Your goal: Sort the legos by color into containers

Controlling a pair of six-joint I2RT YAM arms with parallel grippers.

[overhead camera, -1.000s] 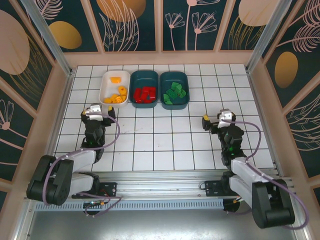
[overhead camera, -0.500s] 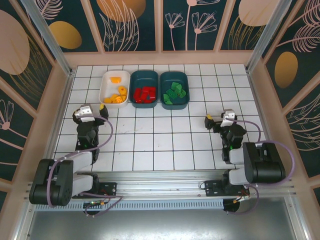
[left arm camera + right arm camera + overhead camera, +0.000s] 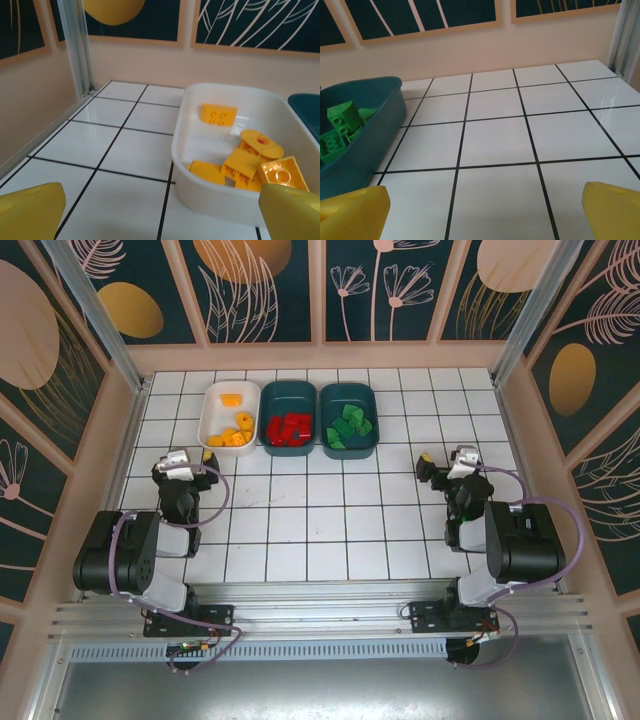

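Judging from how the bricks lie, we take the sorting to be at its close, not in mid-pick. The white tray (image 3: 206, 416) holds the orange-yellow bricks (image 3: 234, 430). The middle teal tray (image 3: 289, 388), touching the white tray's right side, holds the red bricks (image 3: 290, 428). The outer teal tray (image 3: 348, 388), one place further right of the white tray, holds the green bricks (image 3: 347, 426). Every brick we can make out lies in a tray.

Our left gripper (image 3: 186, 458) hovers just beside the white tray's near left corner, jaws spread wide and holding nothing. From its wrist, the yellow fingertips (image 3: 31, 212) frame the tray's near wall with nothing between them. Our right gripper (image 3: 445, 462) sits well apart from the white tray, off to its right past both teal trays. Its jaws are equally wide and empty, with bare tiled table (image 3: 495, 150) between its fingertips (image 3: 353, 215).

We think the next move calls for no further grasp, only a check that each tray carries one colour. One round yellow piece (image 3: 261, 141) in the white tray shows a small red mark that we cannot identify. After that, the arms need to draw back without nudging the white tray, which the left fingers stand close to.
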